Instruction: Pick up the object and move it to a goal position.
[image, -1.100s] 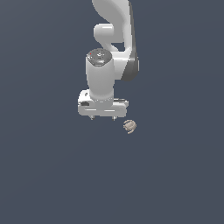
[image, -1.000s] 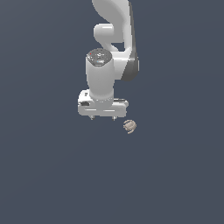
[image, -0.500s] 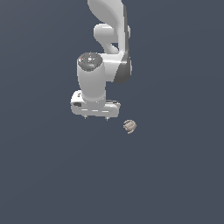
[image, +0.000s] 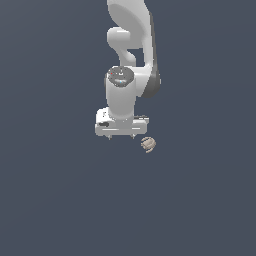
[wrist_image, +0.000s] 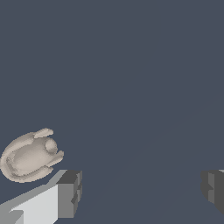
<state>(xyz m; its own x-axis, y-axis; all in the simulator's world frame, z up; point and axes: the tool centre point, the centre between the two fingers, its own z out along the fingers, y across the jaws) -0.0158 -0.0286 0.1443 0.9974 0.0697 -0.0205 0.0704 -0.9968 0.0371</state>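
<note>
The object is a small tan-brown oval thing with a curved rim and prongs at one end, lying on the dark grey floor. In the exterior view my white gripper (image: 121, 136) hangs just to the exterior view's left of it, fingers pointing down. In the wrist view the object (wrist_image: 29, 156) lies outside the jaws, beside one finger (wrist_image: 68, 194), not between them. The other finger (wrist_image: 213, 188) stands far apart from the first, so the gripper (wrist_image: 140, 192) is open and empty.
The white arm (image: 131, 45) rises from the gripper toward the top of the exterior view. Plain dark grey floor (image: 60, 200) surrounds the object on all sides.
My gripper has shifted toward the exterior view's right and dropped slightly, and the wrist has turned. The object has stayed in place.
</note>
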